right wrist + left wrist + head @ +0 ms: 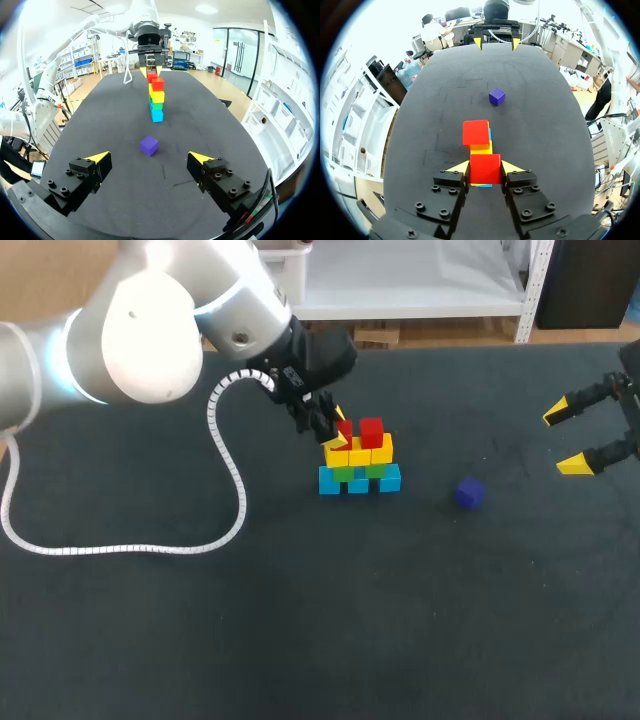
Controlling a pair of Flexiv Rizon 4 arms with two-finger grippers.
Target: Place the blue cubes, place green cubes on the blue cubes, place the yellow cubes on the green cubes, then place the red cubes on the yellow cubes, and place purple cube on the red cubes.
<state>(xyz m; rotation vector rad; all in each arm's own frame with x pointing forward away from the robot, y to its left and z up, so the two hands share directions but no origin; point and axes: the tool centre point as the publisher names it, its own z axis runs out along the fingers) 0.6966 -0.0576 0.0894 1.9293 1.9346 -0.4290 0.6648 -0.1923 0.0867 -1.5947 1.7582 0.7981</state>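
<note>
Your left gripper pinches 1 small red cube atop the yellow cubes. Your right gripper hangs spread wide, a small purple cube just ahead.

Left arm enters over the tabletop's far left corner, wrist angled down. Left gripper sits near the tabletop's middle, toward the far edge, with both yellow tips pressed on opposite sides of a red cube. Right gripper hangs above the tabletop by its right edge, fingers spread wide, pointing toward the middle.
</note>
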